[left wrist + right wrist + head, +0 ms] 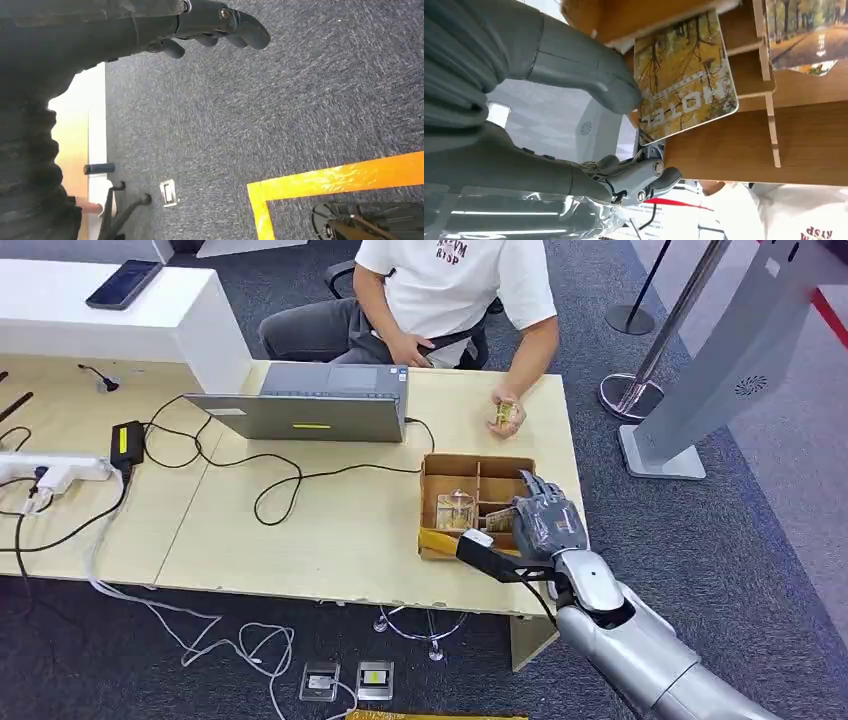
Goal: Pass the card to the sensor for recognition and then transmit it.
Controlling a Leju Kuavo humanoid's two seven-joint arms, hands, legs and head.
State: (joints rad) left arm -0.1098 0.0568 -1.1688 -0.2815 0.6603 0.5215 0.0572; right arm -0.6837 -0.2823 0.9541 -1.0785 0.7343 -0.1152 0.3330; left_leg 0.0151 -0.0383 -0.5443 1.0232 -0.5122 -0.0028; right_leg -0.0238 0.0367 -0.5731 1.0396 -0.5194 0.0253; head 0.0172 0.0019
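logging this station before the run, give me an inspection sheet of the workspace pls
surface: light wooden table, two sections side by side.
job's things: divided cardboard box near the table's right end holding cards; a yellow hotel card pinched by the right hand at the box.
clutter: open laptop, power strip, black adapter, phone on the white counter.
hands: left hand hangs over the carpet, holding nothing.
cables: black cable looping across the table; white cables on the floor.
surroundings: seated person holding a card; grey kiosk stand; stanchion.
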